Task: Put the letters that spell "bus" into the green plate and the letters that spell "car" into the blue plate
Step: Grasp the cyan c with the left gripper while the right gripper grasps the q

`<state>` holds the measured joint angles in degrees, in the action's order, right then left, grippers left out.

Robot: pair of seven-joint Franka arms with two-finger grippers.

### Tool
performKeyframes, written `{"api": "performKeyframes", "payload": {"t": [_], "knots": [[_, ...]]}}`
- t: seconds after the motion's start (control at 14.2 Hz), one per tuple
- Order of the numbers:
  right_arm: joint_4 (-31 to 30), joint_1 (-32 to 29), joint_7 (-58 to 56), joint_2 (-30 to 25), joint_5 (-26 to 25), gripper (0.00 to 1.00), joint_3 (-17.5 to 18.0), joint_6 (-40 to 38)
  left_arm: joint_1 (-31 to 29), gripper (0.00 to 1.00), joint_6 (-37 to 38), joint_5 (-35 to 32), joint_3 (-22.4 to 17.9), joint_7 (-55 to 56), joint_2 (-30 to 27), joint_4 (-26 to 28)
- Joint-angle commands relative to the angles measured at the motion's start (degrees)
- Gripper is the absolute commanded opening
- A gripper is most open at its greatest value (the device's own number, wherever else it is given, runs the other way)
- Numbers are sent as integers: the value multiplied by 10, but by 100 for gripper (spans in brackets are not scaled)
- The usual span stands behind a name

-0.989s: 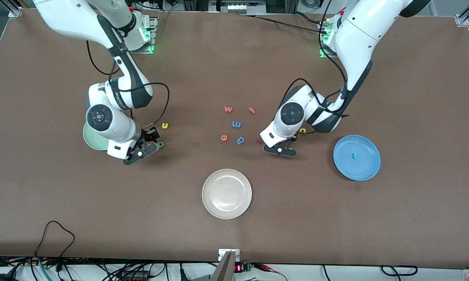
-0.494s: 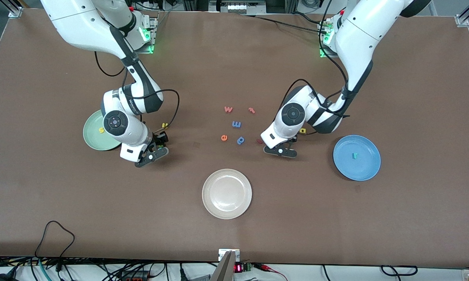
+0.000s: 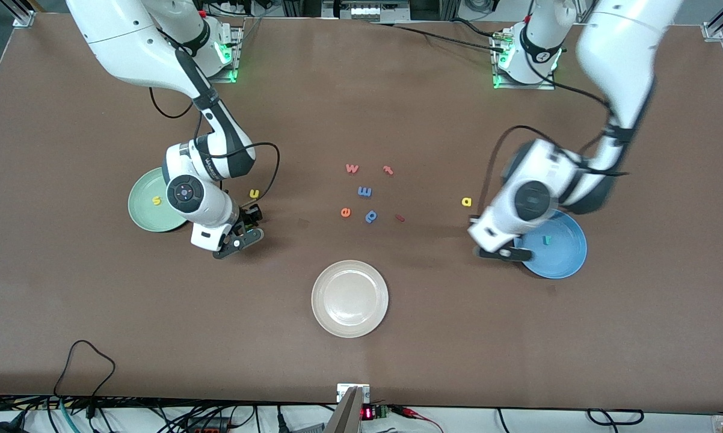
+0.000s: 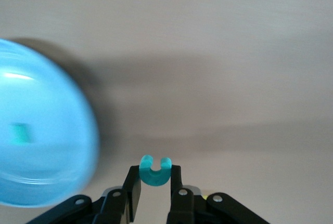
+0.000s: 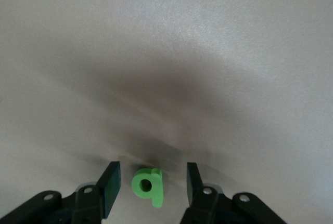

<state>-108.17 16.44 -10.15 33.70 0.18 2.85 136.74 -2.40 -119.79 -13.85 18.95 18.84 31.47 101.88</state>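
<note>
A: What's in the left gripper (image 4: pixel 155 193)?
B: A teal "c" (image 4: pixel 155 171), pinched between its fingers, over the table beside the blue plate (image 3: pixel 569 264).
A: And the right gripper (image 5: pixel 151 185)?
B: Spread wide around the green "b" (image 5: pixel 148 185) lying on the table, near the green plate (image 3: pixel 142 216), arm bent low.

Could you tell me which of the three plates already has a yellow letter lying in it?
The green plate, at the right arm's end, holds the yellow "s"; the white plate holds nothing and the blue plate a teal letter.
</note>
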Motion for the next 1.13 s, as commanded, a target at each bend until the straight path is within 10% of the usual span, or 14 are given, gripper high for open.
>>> {"api": "performKeyframes", "payload": {"t": [0.0,0.28,0.42,1.06], "knots": [[10,6,2,13,-3,59,-4,1,-76,9,-2,-16,8,-80,4,17],[6,6,-1,16,-4,57,-6,-2,-88,23,-55,-21,8,-93,24,50],[4,7,-2,16,-4,54,-6,-4,-89,100,-44,-21,11,-99,16,47],[-1,6,-2,16,-4,35,-7,-5,-80,100,62,-13,135,93,-29,60]]}}
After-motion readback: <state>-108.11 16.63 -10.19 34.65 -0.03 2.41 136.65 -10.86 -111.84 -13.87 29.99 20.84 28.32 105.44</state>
